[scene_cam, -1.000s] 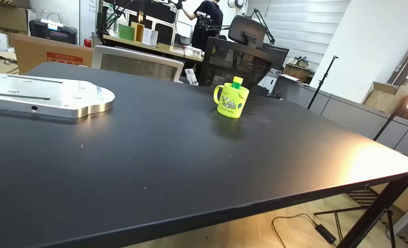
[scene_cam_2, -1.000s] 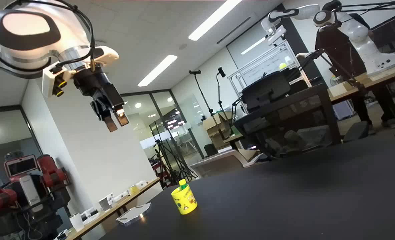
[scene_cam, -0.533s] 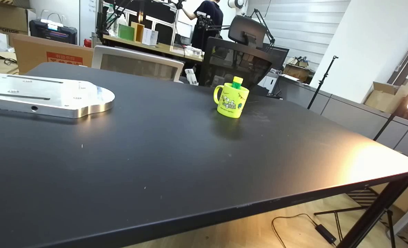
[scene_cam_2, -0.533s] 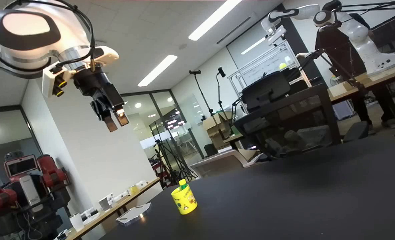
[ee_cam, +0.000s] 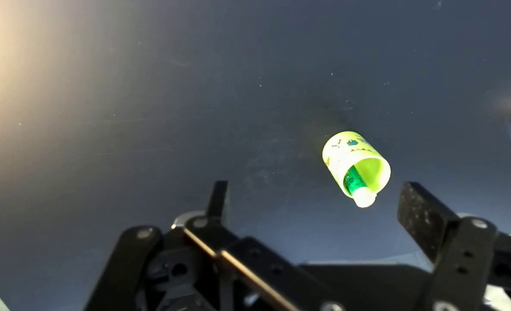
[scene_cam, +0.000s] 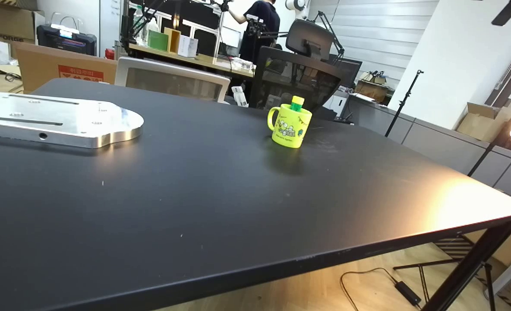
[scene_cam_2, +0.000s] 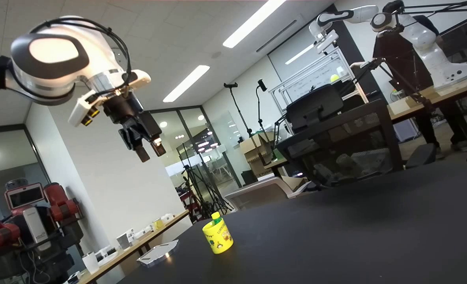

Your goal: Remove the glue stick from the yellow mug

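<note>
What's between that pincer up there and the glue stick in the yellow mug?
Only air, it seems: in an exterior view the open pincer hangs higher than the glue stick, with nothing between; the wrist view shows no obstacle either.

A green glue stick [scene_cam: 297, 104] with a yellow top pokes above the rim of an upright yellow mug [scene_cam: 288, 128], handled and printed, standing on the black counter [scene_cam: 195, 194].

Robotics lab with office fittings

A robot arm [scene_cam_2: 52, 59] hangs above the black counter [scene_cam: 186, 185], with a white arm [scene_cam_2: 419, 37] in the background and a red robot [scene_cam_2: 36, 227] with a screen [scene_cam_2: 25, 197]. Tripods [scene_cam_2: 206, 197], cardboard boxes [scene_cam: 39, 65] and a drilled metal plate [scene_cam: 65, 113] suit a lab; mesh-backed chairs [scene_cam: 173, 84] and ceiling strip lights [scene_cam_2: 253, 23] suggest an office.
</note>
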Action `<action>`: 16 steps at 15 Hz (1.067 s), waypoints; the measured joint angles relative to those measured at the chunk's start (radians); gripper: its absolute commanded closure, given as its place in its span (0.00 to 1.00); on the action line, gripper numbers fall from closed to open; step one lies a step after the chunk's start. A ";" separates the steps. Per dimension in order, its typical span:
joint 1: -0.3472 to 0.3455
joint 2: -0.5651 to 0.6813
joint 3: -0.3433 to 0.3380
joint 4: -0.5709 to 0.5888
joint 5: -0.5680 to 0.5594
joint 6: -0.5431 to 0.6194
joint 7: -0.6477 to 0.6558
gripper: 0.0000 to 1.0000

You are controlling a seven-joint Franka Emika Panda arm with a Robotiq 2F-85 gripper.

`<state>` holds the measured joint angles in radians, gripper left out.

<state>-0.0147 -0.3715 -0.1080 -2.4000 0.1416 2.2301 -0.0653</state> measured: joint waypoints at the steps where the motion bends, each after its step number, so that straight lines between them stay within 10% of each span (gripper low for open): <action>1: 0.015 0.042 0.007 0.013 0.017 0.037 -0.012 0.00; 10: 0.085 0.560 0.100 0.366 0.064 0.235 0.012 0.00; 16: 0.084 0.596 0.099 0.411 0.061 0.231 0.015 0.00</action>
<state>0.0696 0.2247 -0.0093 -1.9891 0.2029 2.4613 -0.0507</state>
